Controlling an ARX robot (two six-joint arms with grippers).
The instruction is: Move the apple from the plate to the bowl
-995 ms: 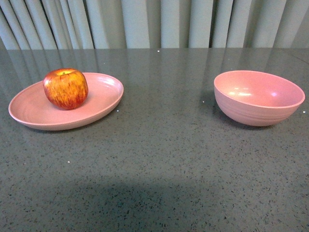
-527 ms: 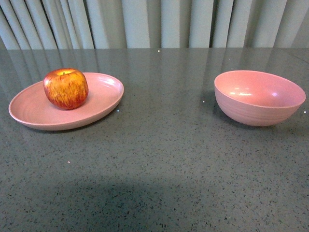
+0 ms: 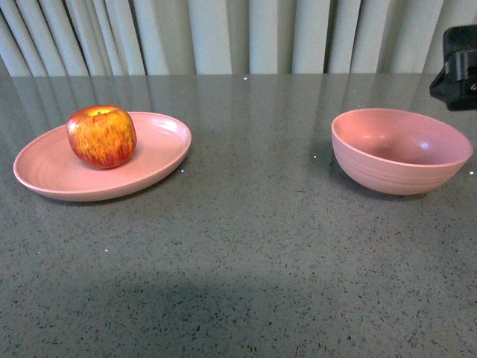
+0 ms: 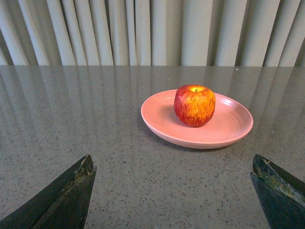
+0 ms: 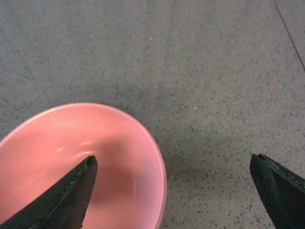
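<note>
The red, yellow-streaked apple (image 3: 101, 136) sits upright on the shallow pink plate (image 3: 160, 153) at the left of the table. The deep pink bowl (image 3: 400, 151) stands empty at the right. In the left wrist view the apple (image 4: 194, 105) on the plate (image 4: 228, 129) lies ahead of my open, empty left gripper (image 4: 174, 164). My right gripper (image 5: 174, 162) is open and empty above the bowl's (image 5: 138, 157) rim, one finger over the bowl's inside. Part of the right arm (image 3: 457, 68) shows at the front view's right edge, above the bowl.
The table (image 3: 253, 246) is grey speckled stone. Pale pleated curtains (image 3: 238, 33) hang behind its far edge. A dark shadow lies on the near part of the table.
The right arm has come into the front view at the upper right, above the bowl, and the bowl's inside has darkened under it. The apple, plate and bowl have not moved.
</note>
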